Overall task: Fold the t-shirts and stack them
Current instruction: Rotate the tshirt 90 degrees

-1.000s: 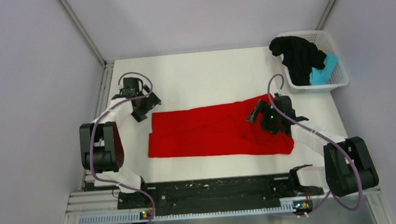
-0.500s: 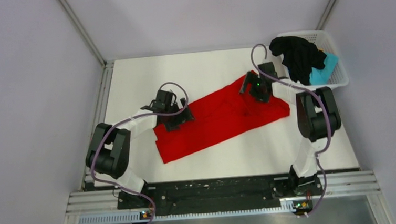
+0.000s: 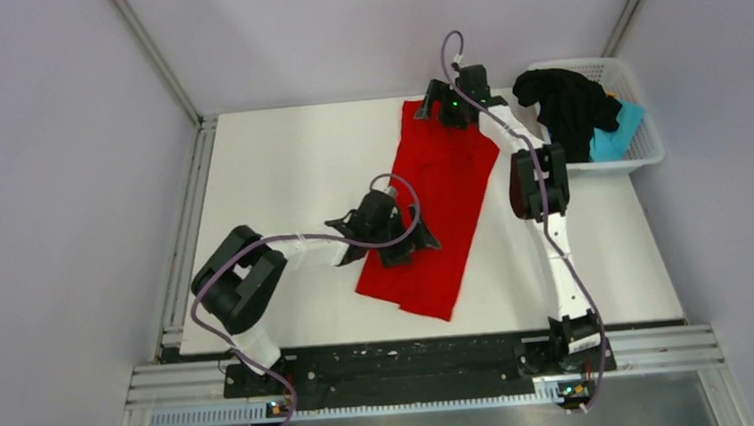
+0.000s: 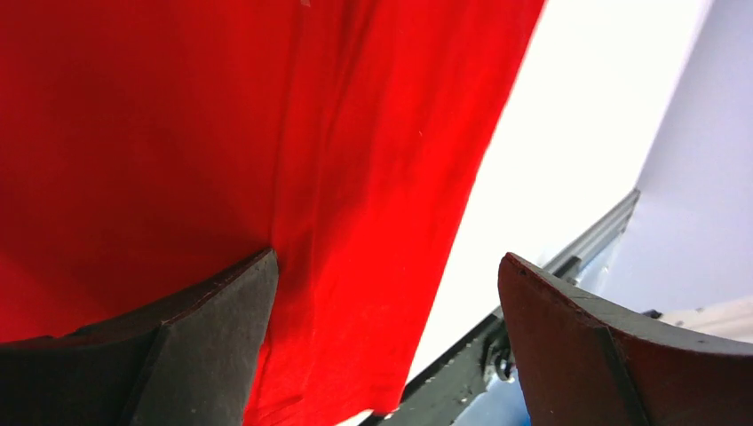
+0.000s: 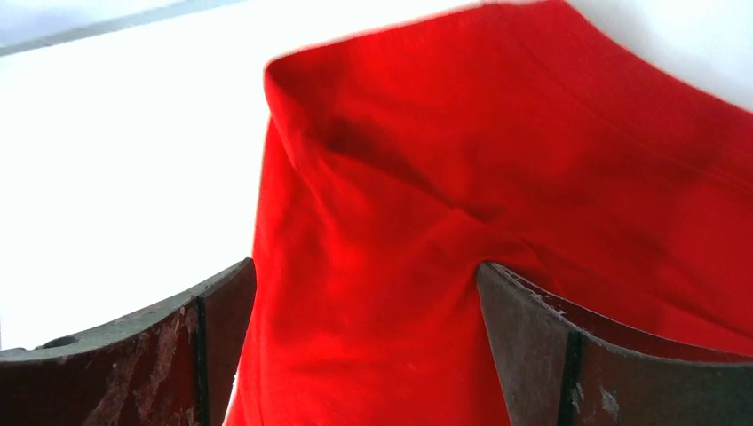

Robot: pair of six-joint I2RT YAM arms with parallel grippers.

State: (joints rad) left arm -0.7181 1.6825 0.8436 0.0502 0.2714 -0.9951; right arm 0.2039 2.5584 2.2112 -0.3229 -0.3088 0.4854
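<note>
The red t-shirt [image 3: 442, 193] lies as a long folded strip on the white table, running from the far middle to the near middle. My right gripper [image 3: 449, 105] is at its far end, jaws apart, with bunched red cloth [image 5: 533, 177] between the fingers [image 5: 364, 266]. My left gripper [image 3: 398, 242] is over the strip's near left part, open [image 4: 386, 257], with red cloth [image 4: 178, 133] below it. The black t-shirt [image 3: 566, 105] and the light blue t-shirt [image 3: 613, 138] lie in the basket.
The white lattice basket [image 3: 637, 79] stands at the far right corner of the table [image 3: 280, 170]. Grey walls and metal frame posts close in the back and sides. A metal rail [image 3: 424, 365] runs along the near edge.
The red shirt has swung from lying left to right to lying far to near. My right gripper moved to the far edge. My left gripper moved right and nearer.
</note>
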